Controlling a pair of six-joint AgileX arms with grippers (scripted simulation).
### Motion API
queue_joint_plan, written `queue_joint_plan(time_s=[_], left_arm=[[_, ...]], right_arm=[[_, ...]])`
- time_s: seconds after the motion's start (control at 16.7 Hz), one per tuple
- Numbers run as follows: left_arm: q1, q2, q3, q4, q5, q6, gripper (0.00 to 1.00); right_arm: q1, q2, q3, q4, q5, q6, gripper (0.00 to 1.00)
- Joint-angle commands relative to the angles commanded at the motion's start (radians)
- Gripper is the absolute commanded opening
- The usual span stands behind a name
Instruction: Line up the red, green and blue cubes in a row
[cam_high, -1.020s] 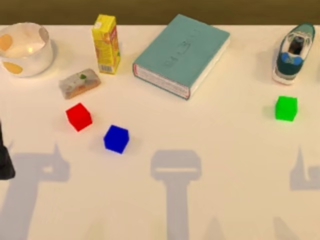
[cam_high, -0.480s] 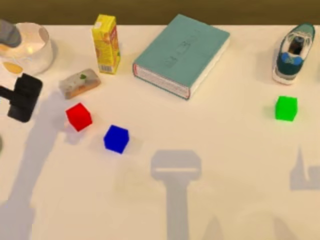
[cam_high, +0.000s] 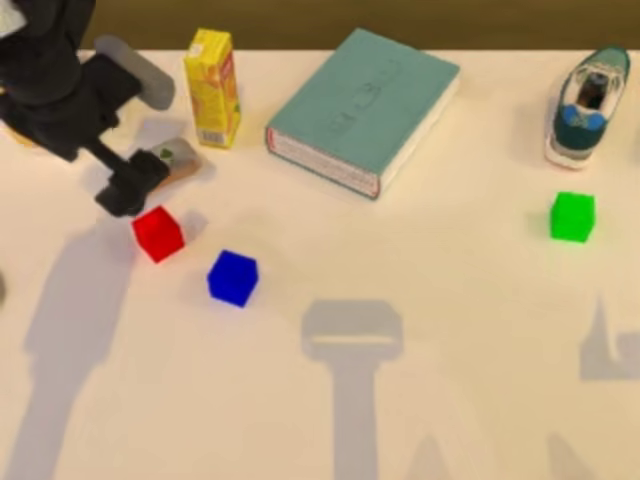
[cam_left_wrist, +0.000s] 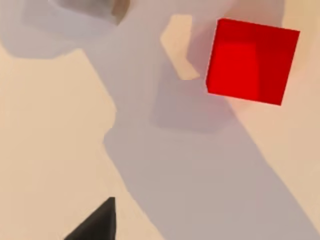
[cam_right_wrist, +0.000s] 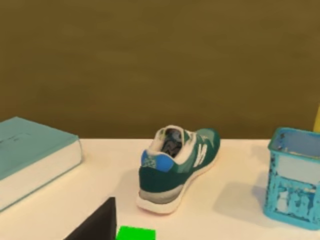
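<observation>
Hovering at upper left, just above red cube (cam_high: 157, 233) for a likely first pick, left gripper (cam_high: 128, 190) empty, opening unclear; blue cube (cam_high: 232, 277) beside, green cube (cam_high: 572, 216) far right.

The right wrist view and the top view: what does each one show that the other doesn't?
Only the right wrist view shows a blue container standing on the table beside the sneaker.

Only the top view shows the red cube, the blue cube, the yellow juice carton, a wrapped snack and the left gripper hovering just by the red cube.

Both show the green cube, the green sneaker, the teal book and the table. The right gripper itself appears only in the right wrist view.
</observation>
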Motion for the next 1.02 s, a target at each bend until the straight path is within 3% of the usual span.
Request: queue_joint_plan(time_s=[0.42, 0.78, 1.02], left_arm=[[-0.031, 0.305, 0.293, -0.153, -0.002, 0.098, 1.0], [-0.026, 0.31, 0.293, -0.151, -0.002, 0.099, 1.0], [-0.03, 0.352, 0.224, -0.042, -0.002, 0.102, 1.0]], right_arm=[[0.0, 0.0, 0.0, 0.0, 0.0, 0.0, 1.0], [0.0, 0.0, 0.0, 0.0, 0.0, 0.0, 1.0], [0.0, 0.0, 0.0, 0.0, 0.0, 0.0, 1.0]])
